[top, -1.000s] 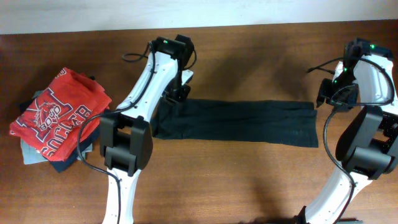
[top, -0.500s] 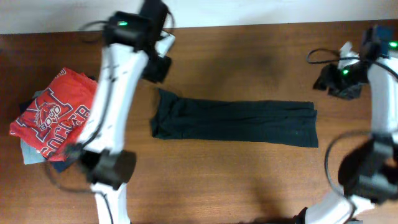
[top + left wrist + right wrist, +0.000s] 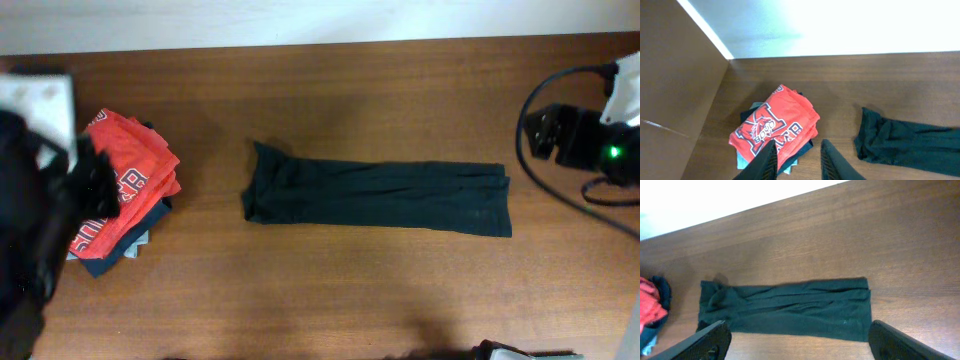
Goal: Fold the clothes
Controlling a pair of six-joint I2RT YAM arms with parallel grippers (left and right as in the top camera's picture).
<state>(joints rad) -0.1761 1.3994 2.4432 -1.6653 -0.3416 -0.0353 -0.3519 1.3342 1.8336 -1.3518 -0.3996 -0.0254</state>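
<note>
The dark navy-black garment [image 3: 378,195] lies folded into a long narrow strip across the middle of the table, its left end bunched. It also shows in the right wrist view [image 3: 785,309] and at the right of the left wrist view [image 3: 905,142]. My left gripper [image 3: 799,162] is open and empty, high above the pile at the left; its arm [image 3: 40,210] is a blur at the overhead's left edge. My right gripper [image 3: 799,342] is wide open and empty, high above the garment; its arm [image 3: 590,140] is at the right edge.
A pile of folded clothes topped by a red shirt with white lettering [image 3: 125,190] sits at the table's left and shows in the left wrist view [image 3: 775,125]. A white wall runs behind the table's far edge.
Both arms have pulled up and away from the garment, the left to the far left, the right to the right edge. The garment lies flat where it was left.
</note>
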